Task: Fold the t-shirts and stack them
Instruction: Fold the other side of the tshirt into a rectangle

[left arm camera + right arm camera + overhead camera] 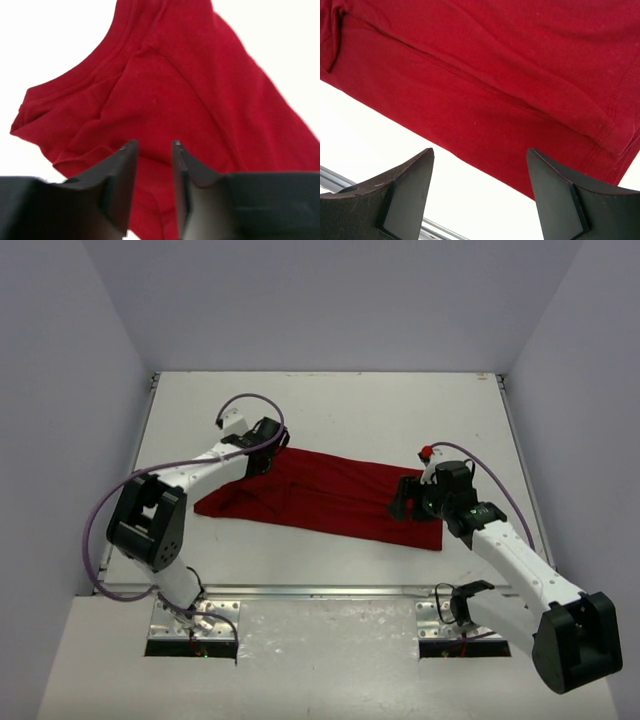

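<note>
From where I sat, the left pincer [154, 147] was low over the rumpled end of the dark red t-shirt [330, 495]. Its jaws were parted only narrowly and, as far as I could see, gripped nothing; bunched cloth lay under and just ahead of its tips. The shirt lay across the table [350, 410] between the two arms, creased at that left end and flatter toward the right. I judged the step in hand to be taking both ends for the next fold. On this side I wanted a wider gape before dipping, and a bite on one clean edge rather than a wad of layers. The right pincer [480, 200] hovered wide open and empty, with the shirt's near edge and stitched hem corner just ahead of its tips and white table beneath. There I meant to slide forward low, get one finger under the hem, and close both sides together so the cloth would lift evenly.
</note>
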You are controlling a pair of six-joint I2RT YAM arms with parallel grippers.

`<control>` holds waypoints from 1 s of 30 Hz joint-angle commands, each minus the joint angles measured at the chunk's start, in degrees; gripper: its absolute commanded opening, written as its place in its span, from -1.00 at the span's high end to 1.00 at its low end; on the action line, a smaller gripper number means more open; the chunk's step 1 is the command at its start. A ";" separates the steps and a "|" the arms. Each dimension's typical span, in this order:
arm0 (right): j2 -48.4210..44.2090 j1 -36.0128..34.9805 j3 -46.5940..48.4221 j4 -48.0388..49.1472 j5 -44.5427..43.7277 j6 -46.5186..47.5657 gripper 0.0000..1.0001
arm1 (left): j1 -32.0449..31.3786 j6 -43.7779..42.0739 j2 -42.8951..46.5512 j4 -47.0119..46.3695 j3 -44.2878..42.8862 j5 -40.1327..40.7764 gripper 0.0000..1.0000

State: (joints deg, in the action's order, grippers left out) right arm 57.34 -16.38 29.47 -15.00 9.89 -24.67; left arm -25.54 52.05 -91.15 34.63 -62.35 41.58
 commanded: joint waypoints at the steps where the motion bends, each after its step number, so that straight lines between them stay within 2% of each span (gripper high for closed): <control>1: -0.30 -0.23 -0.38 3.23 1.01 0.14 -0.50 | 0.93 -0.91 -6.82 4.30 -4.36 1.39 0.33; 6: -1.00 -0.23 -0.73 3.67 1.36 0.41 -0.50 | 1.19 -0.29 -9.65 2.03 -2.00 -0.01 0.33; 7: -1.26 -0.32 -0.73 3.49 1.36 0.58 -0.50 | 1.19 -0.11 -9.66 1.58 -0.60 -0.62 0.49; 11: -1.88 -0.23 -0.73 3.32 0.83 0.76 -0.50 | 0.41 1.38 -5.36 0.00 5.19 -3.96 0.61; 14: -2.06 -0.23 -0.91 3.40 1.01 0.50 -0.50 | -0.65 0.42 -0.26 -6.83 11.62 -8.16 0.61; 17: -2.23 -0.23 -1.17 3.75 1.10 0.32 -0.50 | -0.91 -0.02 1.15 -8.70 15.23 -10.55 0.61; 25: -2.50 -0.32 -1.17 3.49 1.53 0.14 -0.50 | -7.41 2.44 7.30 -8.09 20.15 -9.95 0.64; 30: -1.44 -0.23 -1.00 3.58 3.29 0.32 -0.50 | -8.82 1.22 13.63 -4.22 19.19 -7.31 0.57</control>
State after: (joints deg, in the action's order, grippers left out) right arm 55.79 -16.38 28.49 -13.47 11.38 -24.62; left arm -33.87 53.23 -81.97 29.41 -42.11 31.86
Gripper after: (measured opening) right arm 0.753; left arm 0.208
